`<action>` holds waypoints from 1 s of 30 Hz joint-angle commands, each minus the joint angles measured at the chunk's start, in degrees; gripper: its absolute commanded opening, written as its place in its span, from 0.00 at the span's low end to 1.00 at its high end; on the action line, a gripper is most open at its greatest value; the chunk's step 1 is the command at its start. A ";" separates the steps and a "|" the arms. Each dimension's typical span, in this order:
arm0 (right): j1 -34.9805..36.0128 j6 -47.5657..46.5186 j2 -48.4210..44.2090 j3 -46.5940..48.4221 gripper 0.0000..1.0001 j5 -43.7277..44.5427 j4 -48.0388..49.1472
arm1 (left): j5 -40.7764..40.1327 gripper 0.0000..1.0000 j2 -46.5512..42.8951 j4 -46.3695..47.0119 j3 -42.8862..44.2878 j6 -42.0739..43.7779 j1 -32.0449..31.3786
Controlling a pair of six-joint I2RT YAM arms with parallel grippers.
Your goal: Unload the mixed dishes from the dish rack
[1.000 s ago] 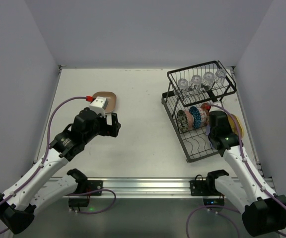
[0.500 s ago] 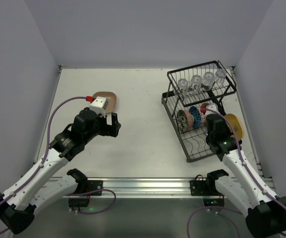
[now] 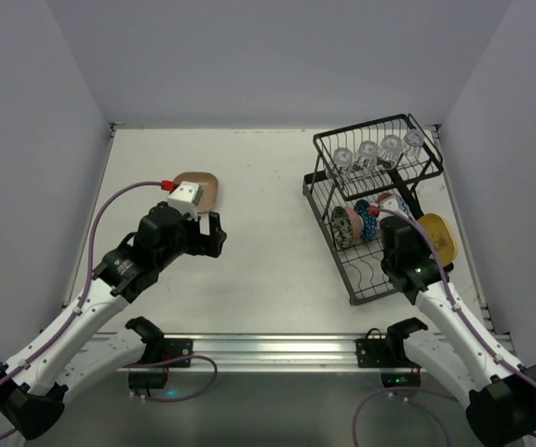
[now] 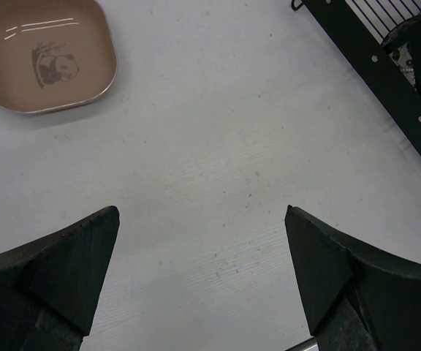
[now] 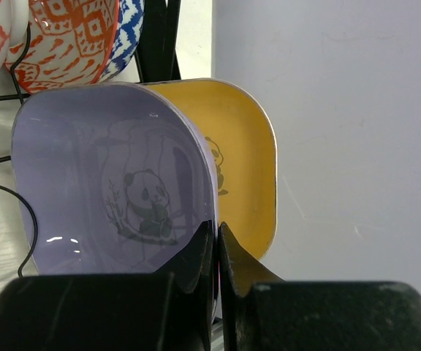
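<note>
Lavender plate [image 5: 101, 146] is pinched at its rim by right fingers [image 5: 241, 268]; left fingers [image 4: 64, 256] apart.

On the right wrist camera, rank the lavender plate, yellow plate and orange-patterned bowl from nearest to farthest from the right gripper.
1. lavender plate: its rim is pinched in the right gripper.
2. yellow plate: directly behind the lavender one, to the right.
3. orange-patterned bowl: upper left, standing in the dish rack.
</note>
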 commanded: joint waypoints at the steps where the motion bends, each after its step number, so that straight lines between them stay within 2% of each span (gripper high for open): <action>1: 0.71 -2.14 -0.77 0.77 0.00 3.67 5.98 | 0.87 1.00 -0.12 2.38 0.02 1.69 0.16; 23: 3.43 -3.98 -1.30 0.25 0.00 6.75 9.13 | 0.08 1.00 -0.12 2.29 0.19 1.60 0.16; 30: 4.31 -2.58 -0.86 0.77 0.00 6.75 7.13 | 0.25 1.00 0.15 2.37 0.28 1.60 0.07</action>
